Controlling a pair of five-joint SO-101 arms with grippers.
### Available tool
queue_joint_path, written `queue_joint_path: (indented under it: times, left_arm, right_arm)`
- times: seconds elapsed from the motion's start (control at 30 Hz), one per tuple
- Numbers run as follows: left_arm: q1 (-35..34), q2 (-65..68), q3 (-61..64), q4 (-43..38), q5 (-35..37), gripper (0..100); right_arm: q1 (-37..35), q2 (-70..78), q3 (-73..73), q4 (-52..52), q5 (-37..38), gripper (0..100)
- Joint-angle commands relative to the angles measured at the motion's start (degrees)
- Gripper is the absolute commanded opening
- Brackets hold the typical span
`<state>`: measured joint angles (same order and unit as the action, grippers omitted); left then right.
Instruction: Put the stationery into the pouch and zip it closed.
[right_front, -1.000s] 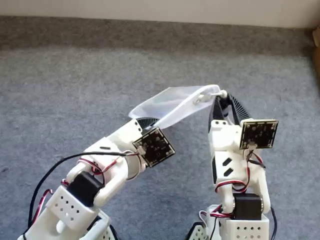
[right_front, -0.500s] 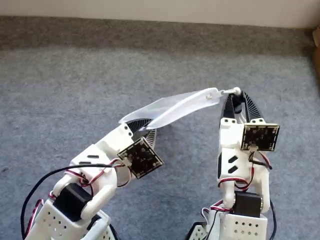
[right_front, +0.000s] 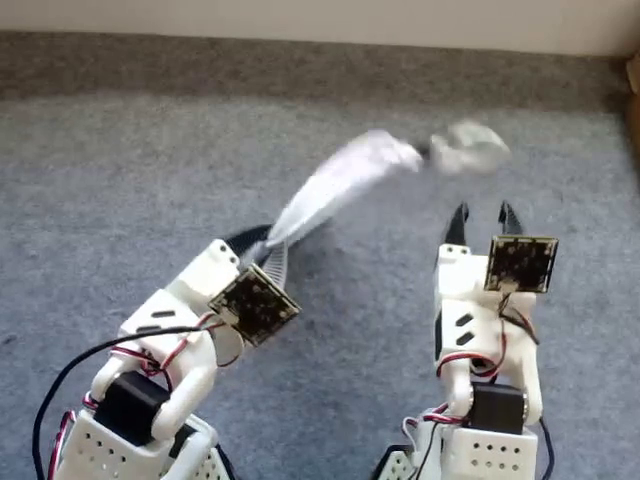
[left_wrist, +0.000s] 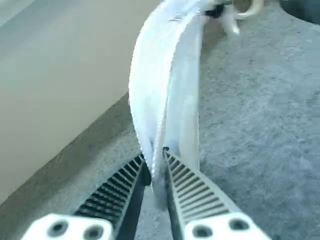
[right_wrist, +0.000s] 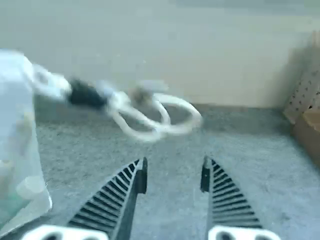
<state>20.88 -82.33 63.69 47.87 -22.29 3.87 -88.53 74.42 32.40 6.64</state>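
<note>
Left hand pinches one end of the pouch, lifted off the grey counter; the pouch slants away toward the right arm's side; its white pull loop dangles just beyond the right hand, which is spread and holds nothing.

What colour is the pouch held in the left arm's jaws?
Translucent white; the pouch shows best in the left wrist view.

Grey carpeted tabletop, darker band far edge.
</note>
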Motion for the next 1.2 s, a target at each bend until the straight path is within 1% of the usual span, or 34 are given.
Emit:
queue_joint_path:
  times: [0.0, 0.07, 0.17, 0.27, 0.33, 0.47, 0.63, 0.73, 0.8, 0.97, 1.07, 1.17]
  left_arm:
    - [-5.41, -1.27, -0.66, -2.9, -0.09, 0]
    - [-7.25, -1.36, -1.01, -2.99, -0.35, 0]
    - [-10.15, -1.36, -1.89, -3.25, -3.87, 0]
    - [-12.88, -1.36, -2.07, -5.54, -6.51, 0]
    - [-14.02, -1.36, -2.07, -7.03, -8.7, 0]
    - [-15.69, -1.36, -2.07, -7.3, -11.52, 0]
    - [-19.91, -1.36, -1.98, -7.3, -12.22, 0]
    - [-19.82, -1.36, -1.54, -7.03, -12.13, 0]
    - [-18.51, -1.36, -1.01, -6.42, -11.96, 0]
    - [-14.73, -1.36, 0.48, -2.64, -11.78, 0]
    - [-13.49, -1.36, 1.27, -1.76, -8.7, 1]
    - [-13.32, -1.36, 1.98, -1.05, -7.47, 1]
  right_arm:
    - [-2.42, -1.1, -1.36, 2.51, -2.55, 19.8]
    - [-3.47, -1.1, -1.36, 2.59, -2.55, 19.8]
    - [-4.09, -1.1, -1.27, 2.59, -2.55, 19.8]
    - [-4.44, -1.1, -1.27, 2.59, -2.55, 19.8]
    - [-4.88, -1.1, -1.27, 2.59, -2.55, 19.8]
    - [-5.49, -1.1, -1.27, 2.95, -2.55, 19.8]
    - [-5.58, -1.1, -1.36, 7.43, -2.55, 19.8]
    - [-5.58, -1.1, -1.36, 9.1, -2.55, 19.8]
    - [-5.76, -1.1, -1.36, 10.07, -2.55, 19.8]
    - [-9.19, -1.1, -1.36, 13.67, -2.55, 19.8]
    - [-9.98, -1.1, -1.27, 14.02, -2.55, 19.7]
    - [-9.98, -1.1, -1.19, 14.02, -2.55, 14.6]
